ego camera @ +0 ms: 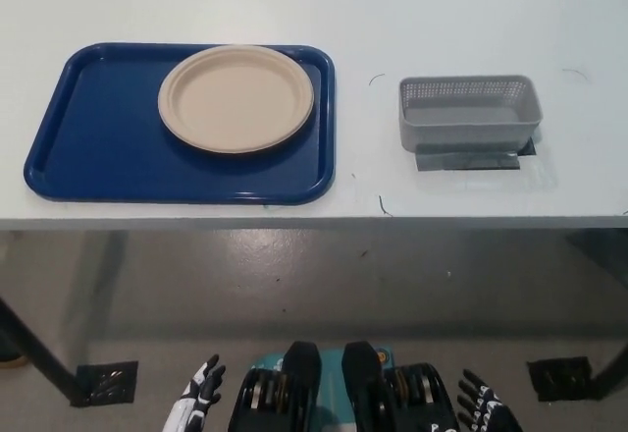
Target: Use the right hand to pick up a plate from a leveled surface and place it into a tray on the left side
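A round beige plate [236, 98] lies flat in the right half of the blue tray [88, 142] on the left of the white table. My black right hand [483, 407] hangs low at the bottom right, below the table edge, fingers spread and holding nothing. My white left hand [200, 403] rests at the bottom left, also below the table, fingers apart and empty. Both hands are far from the plate.
A grey perforated basket [469, 111] stands on the table's right part, fixed with dark tape [471, 160] at its front. The table's front edge [314, 222] runs across the picture; below it are grey floor and table legs [39, 358].
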Controlling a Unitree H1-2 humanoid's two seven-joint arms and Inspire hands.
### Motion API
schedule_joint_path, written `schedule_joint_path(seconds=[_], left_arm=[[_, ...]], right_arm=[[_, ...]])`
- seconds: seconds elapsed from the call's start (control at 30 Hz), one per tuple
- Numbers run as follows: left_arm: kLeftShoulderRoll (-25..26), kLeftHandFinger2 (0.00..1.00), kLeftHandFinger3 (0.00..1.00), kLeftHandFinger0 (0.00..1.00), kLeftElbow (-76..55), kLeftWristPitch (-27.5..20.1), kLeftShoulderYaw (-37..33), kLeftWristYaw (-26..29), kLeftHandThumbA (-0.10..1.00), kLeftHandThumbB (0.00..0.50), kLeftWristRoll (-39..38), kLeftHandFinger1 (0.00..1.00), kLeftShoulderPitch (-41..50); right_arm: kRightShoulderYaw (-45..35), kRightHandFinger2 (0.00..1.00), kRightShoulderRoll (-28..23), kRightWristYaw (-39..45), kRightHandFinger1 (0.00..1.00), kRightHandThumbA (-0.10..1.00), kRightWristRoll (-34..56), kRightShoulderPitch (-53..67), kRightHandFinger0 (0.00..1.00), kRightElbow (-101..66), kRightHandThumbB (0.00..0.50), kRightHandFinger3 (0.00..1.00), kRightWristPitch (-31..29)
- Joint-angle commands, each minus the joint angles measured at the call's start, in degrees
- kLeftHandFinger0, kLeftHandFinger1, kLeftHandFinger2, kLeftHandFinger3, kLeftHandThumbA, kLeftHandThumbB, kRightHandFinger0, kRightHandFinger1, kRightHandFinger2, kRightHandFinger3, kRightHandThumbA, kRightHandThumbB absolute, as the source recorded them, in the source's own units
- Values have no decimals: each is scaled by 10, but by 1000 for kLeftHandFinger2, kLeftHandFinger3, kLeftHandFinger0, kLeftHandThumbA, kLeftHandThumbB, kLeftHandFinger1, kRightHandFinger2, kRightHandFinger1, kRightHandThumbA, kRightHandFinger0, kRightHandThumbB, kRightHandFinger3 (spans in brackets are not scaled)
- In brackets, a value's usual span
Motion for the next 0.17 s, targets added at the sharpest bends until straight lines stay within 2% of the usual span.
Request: schedule_joint_path(seconds=[0.0,0.03,0.13], left_arm=[[-2,1000,1000,1000,-35,-23,23,53,1000,74,-16,1000,6],[-2,1000,1000,1000,-39,-23,24,50,1000,70,-18,1000,6],[-1,1000,1000,1000,-30,-23,32,46,1000,82,-25,1000,-2]], right_arm=[[-66,1000,30,28,1000,1000,-93,-10,1000,14,215,1000,-254],[-70,1000,31,31,1000,1000,-94,-9,1000,11,194,1000,-254],[-77,1000,31,36,1000,1000,-95,-9,1000,16,198,1000,-254]])
